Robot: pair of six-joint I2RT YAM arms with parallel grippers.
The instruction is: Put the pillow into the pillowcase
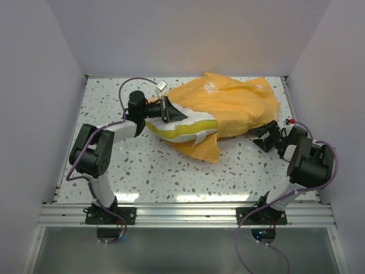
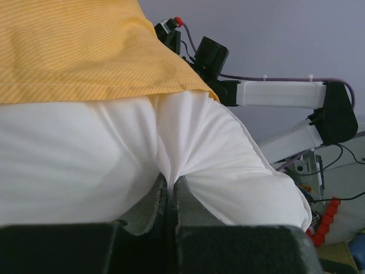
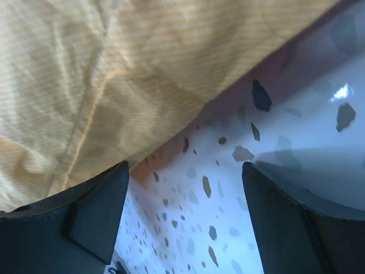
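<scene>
Left fingers (image 2: 153, 206): you pinch the pillow (image 2: 85, 165) at the pillowcase (image 1: 239, 105) mouth, likely to push.
Right fingers (image 3: 97, 220): spread beside pillowcase, empty.

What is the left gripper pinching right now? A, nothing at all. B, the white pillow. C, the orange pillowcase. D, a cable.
B: the left wrist view shows the left gripper shut on a fold of the white pillow, just below the pillowcase edge.
</scene>
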